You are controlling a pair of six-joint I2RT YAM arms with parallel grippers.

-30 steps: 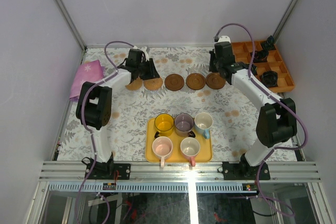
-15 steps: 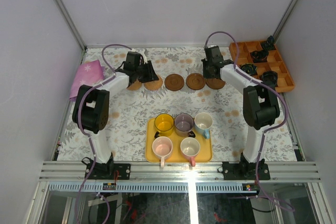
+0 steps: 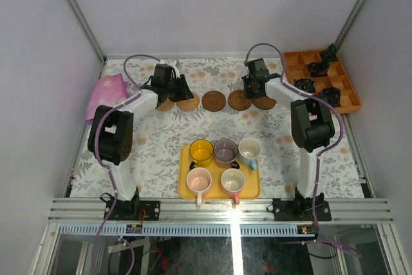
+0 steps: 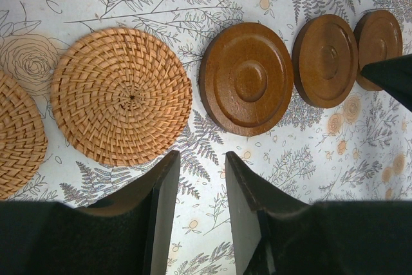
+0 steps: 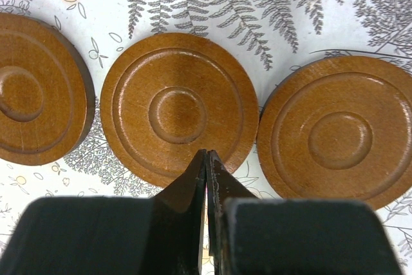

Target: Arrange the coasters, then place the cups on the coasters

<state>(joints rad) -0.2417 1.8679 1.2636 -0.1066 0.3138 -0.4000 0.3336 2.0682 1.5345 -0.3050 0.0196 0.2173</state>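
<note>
We see the left claw [image 4: 199,159] released, its fingers apart above the floral tablecloth [image 4: 309,159]. A tan woven round coaster [image 4: 121,94] lies just beyond its left finger. The right claw [image 5: 206,156] is clenched on nothing, its tips over the near rim of the middle dark brown wooden coaster [image 5: 174,111]. Five small handled mugs [image 3: 225,151] stand on the yellow rectangular tray [image 3: 183,191], well in front of both claws.

Top view: bright, even, diffuse light with faint, soft shadows. One glare spot burns out on the front rail [image 3: 233,207] and streaks downward. Wrist views: coasters [image 5: 175,109] in sharp focus, grain legible, mild sheen on the wood. Fingers [image 4: 164,214] close to the lens are dark, underexposed and soft-edged.
</note>
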